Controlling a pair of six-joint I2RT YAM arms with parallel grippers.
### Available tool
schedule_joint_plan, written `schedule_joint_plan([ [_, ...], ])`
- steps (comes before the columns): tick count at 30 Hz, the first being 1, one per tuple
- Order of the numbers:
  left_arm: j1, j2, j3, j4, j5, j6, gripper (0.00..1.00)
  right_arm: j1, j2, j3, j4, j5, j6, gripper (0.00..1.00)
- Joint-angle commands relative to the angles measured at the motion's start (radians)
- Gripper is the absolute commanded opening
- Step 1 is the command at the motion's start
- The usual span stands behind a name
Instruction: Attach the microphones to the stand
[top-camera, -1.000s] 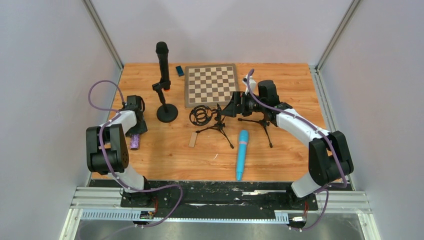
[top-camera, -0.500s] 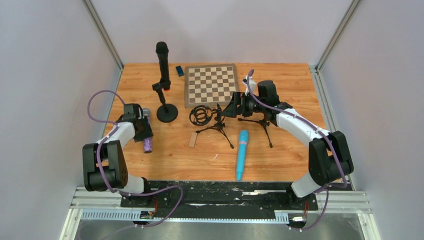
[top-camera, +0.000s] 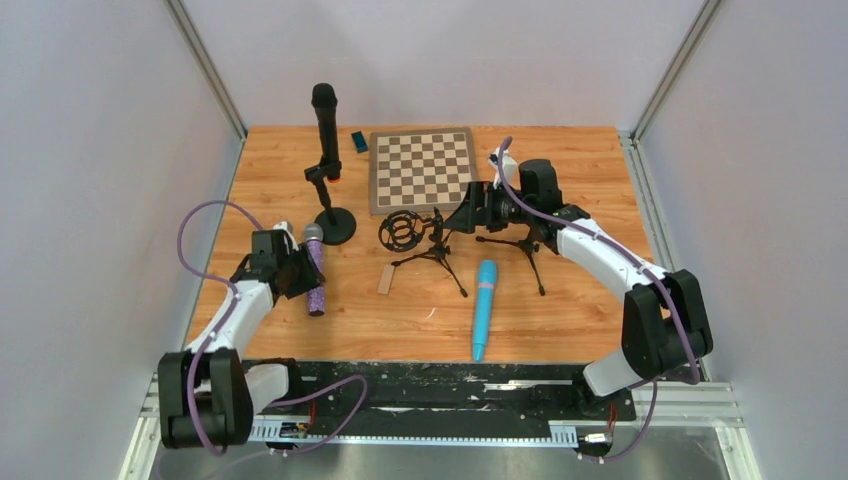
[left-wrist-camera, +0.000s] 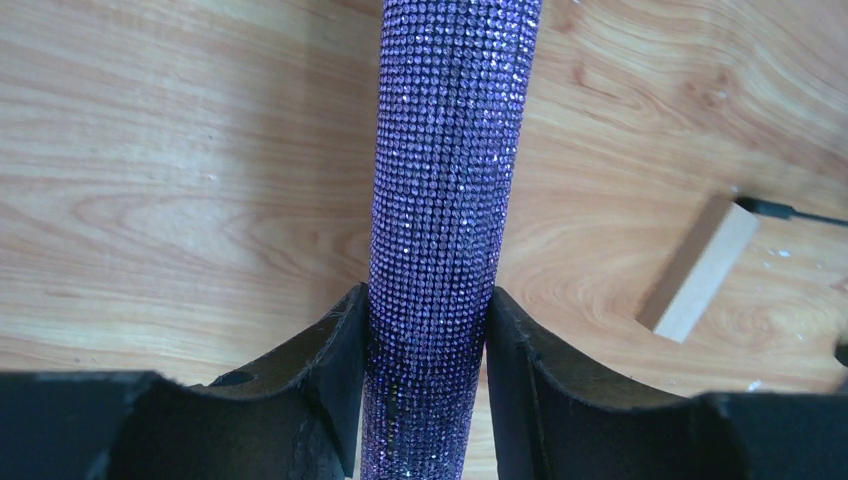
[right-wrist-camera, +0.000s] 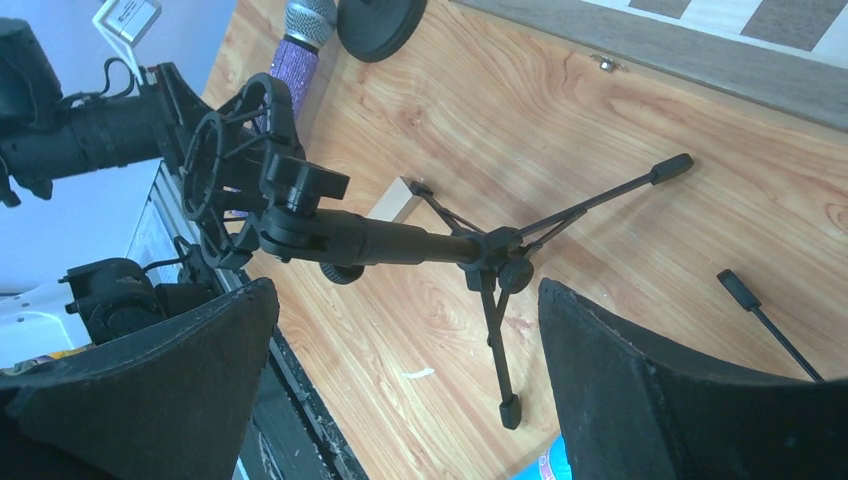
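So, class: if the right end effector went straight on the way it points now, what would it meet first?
Most likely the black tripod stand with the ring mount, lying centred ahead of the open right end effector; exact depth is unclear.

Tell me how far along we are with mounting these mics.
Done: the long black microphone stands upright in the clip of the round-based black stand. In hand: the left gripper is shut on the sparkly purple microphone with the silver grille. Left: the light blue microphone lies on the wooden table, and the black tripod with the shock-mount ring is empty; the right gripper hangs open by it.
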Motion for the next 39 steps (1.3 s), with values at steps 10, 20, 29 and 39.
schedule_joint_plan([
  [10,-0.038,-0.482,-0.020,-0.002,0.082,0.006,0.00,-0.002,-0.104,0.027,-0.017,0.054,-0.040,1.00],
  [20,-0.047,-0.720,0.057,0.034,0.252,0.008,0.00,-0.002,-0.153,0.050,-0.028,0.024,-0.040,1.00],
  [29,-0.073,-0.818,-0.021,0.321,0.429,-0.150,0.00,0.017,-0.174,0.047,-0.004,-0.040,0.006,1.00],
  [39,-0.224,-0.724,-0.043,0.668,0.438,-0.297,0.00,0.106,-0.225,-0.013,0.238,-0.072,0.144,1.00],
])
